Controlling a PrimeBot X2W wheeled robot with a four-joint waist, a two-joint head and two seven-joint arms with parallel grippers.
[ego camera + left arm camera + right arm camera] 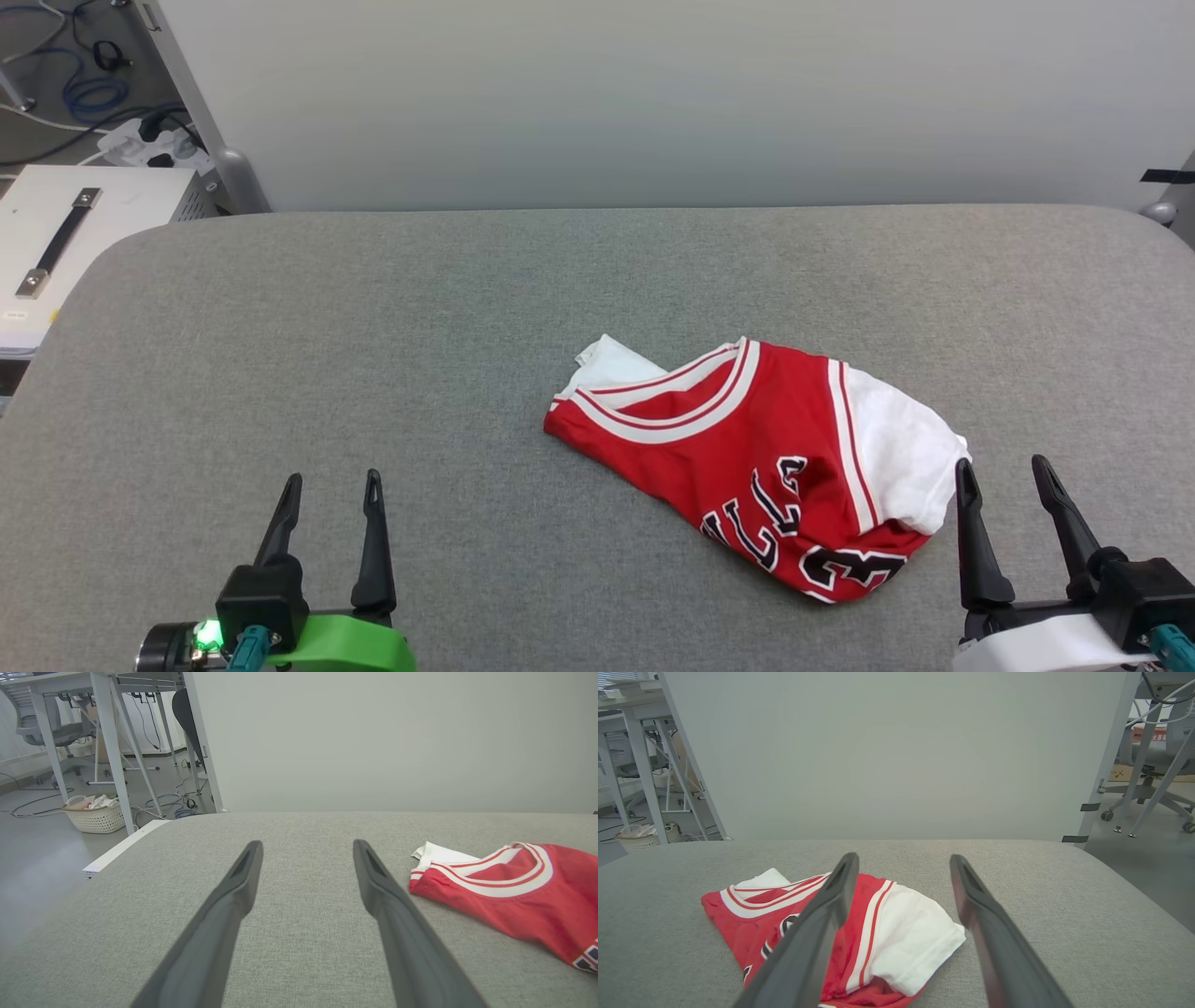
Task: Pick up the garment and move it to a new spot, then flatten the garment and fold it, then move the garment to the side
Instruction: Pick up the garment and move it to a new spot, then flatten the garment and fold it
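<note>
Head view: red jersey (pixel 747 448) lies crumpled right of centre on our bench (pixel 373 327), left end effector (pixel 333 478) and right end effector (pixel 1001 464) both released, empty; we judge pickup pending, next needing a pinch on cloth.

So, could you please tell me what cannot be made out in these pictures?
Head view: the garment lies crumpled, so its folds hide most of the lettering.
Left wrist view: the right edge cuts off the garment's lower part.
Right wrist view: a finger of the right end effector covers part of the lettering.
Left wrist view: the basket's contents are too small to name.
</note>
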